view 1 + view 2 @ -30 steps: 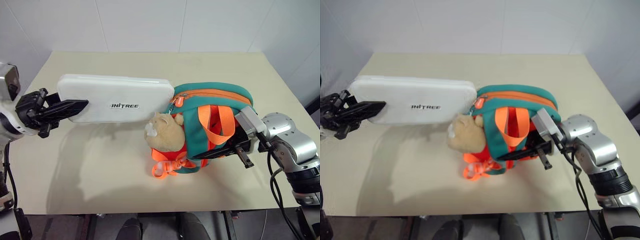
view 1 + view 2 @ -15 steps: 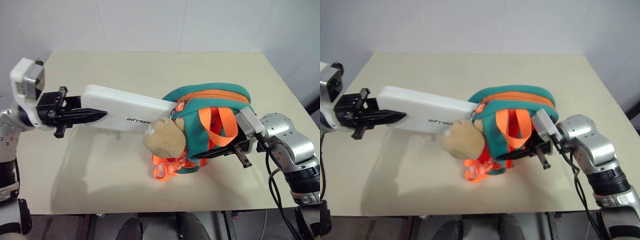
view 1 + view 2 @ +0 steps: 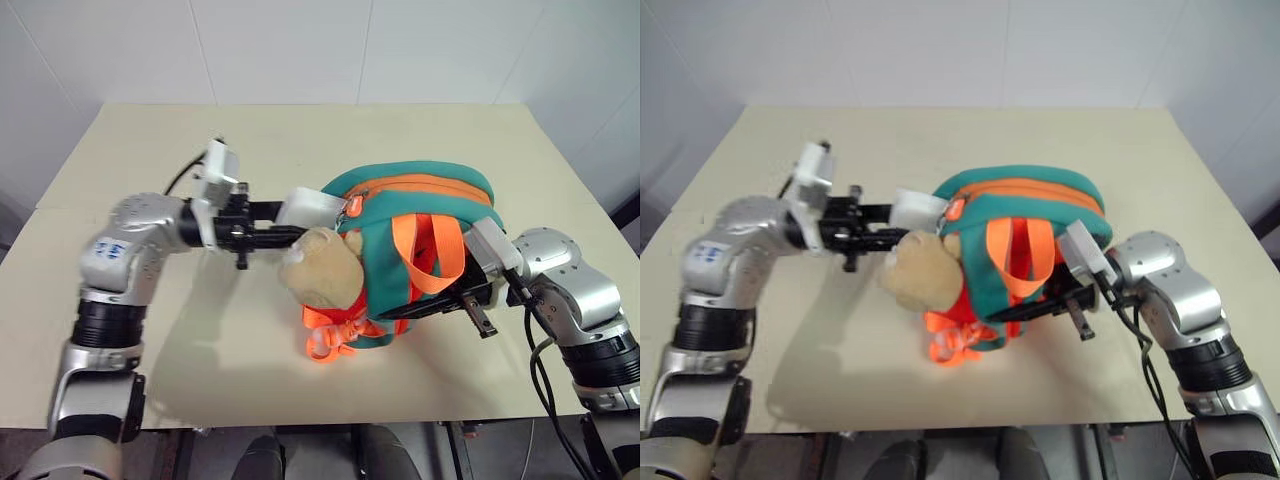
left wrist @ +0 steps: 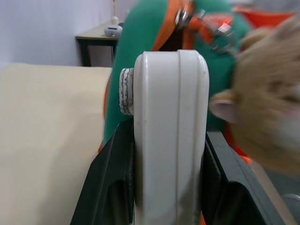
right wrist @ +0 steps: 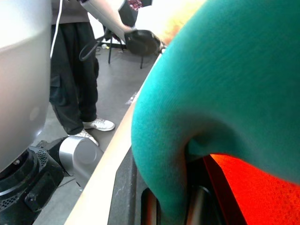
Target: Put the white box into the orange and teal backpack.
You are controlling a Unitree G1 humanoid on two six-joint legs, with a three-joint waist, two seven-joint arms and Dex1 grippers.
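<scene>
The orange and teal backpack (image 3: 420, 200) lies on its side on the beige table (image 3: 300, 140). Its tan plush charm (image 3: 322, 268) hangs at the front by the zipper opening. A short end of the white box (image 3: 310, 207) sticks out of that opening, and the rest is hidden inside the bag. My left gripper (image 3: 280, 230) is shut on that end. In the left wrist view the box's edge (image 4: 171, 117) stands between the two black fingers (image 4: 112, 178). My right gripper (image 3: 430, 305) is shut on the backpack's teal edge (image 5: 225, 93).
Bare tabletop stretches behind and in front of the bag, and white walls close off the back. A person's legs (image 5: 75, 70) stand on the floor off the table's edge. A small dark side table (image 4: 96, 40) stands further off.
My left gripper has swung right and a little down with the white box, sliding most of it into the backpack opening. The right gripper has kept its hold and place.
</scene>
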